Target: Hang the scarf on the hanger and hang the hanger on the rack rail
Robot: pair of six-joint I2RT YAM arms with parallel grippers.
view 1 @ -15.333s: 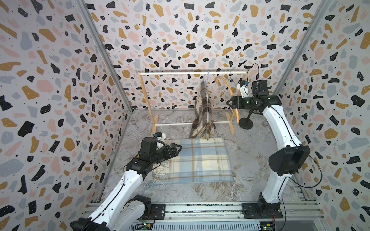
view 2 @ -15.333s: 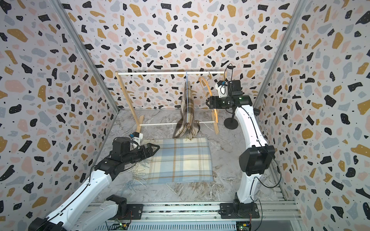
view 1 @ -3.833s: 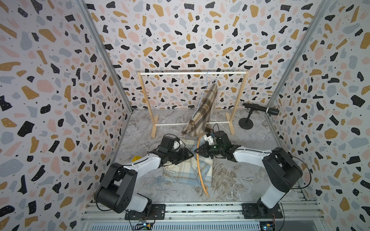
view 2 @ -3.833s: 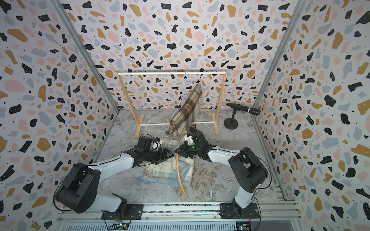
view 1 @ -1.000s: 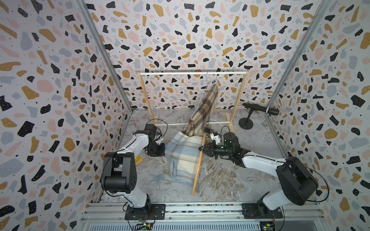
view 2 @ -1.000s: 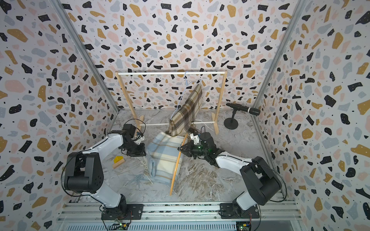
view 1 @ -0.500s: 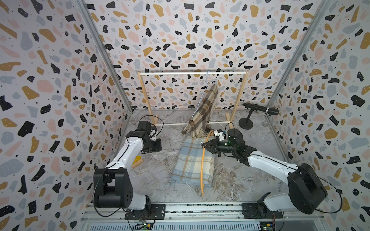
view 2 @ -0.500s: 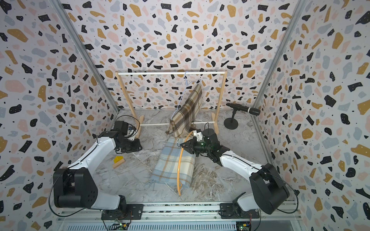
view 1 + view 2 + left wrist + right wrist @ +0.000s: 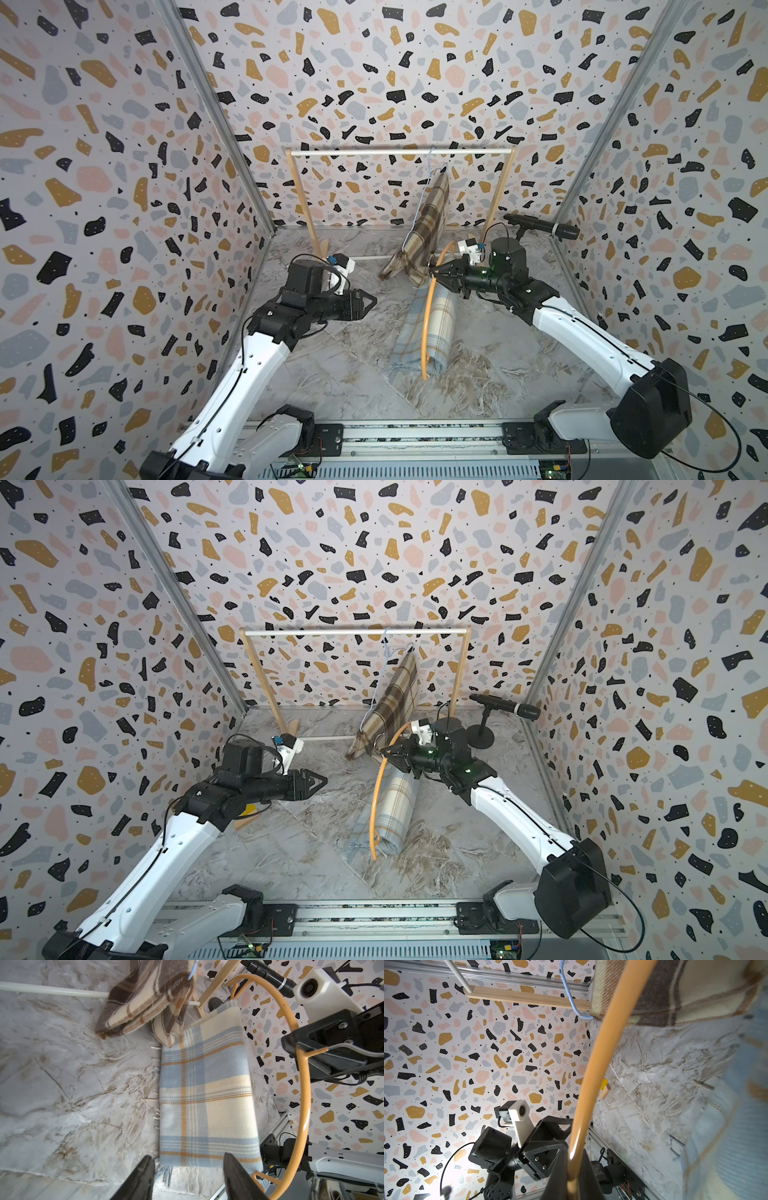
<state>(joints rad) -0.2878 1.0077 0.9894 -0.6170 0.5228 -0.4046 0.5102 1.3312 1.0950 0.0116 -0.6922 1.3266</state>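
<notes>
My right end effector (image 9: 434,272) is clamped on the orange hanger (image 9: 424,336); the blue plaid scarf (image 9: 440,324) is draped over it, tail on the tabletop (image 9: 332,374). My left end effector (image 9: 371,302) is parted, empty, clear of the scarf.

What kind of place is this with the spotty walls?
Probably a robot testing booth: two white robot arms bolted to a metal rail, speckled panel walls, a black microphone on a stand.

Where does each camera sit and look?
Both top views: high in front, looking down on left arm, right arm, blue scarf, rack.
Left wrist: on the left arm, past its open left claw toward the blue scarf.
Right wrist: on the right arm, along the orange hanger in its shut right claw; left arm beyond.
Shared: both wrist views show orange hanger, brown scarf.
</notes>
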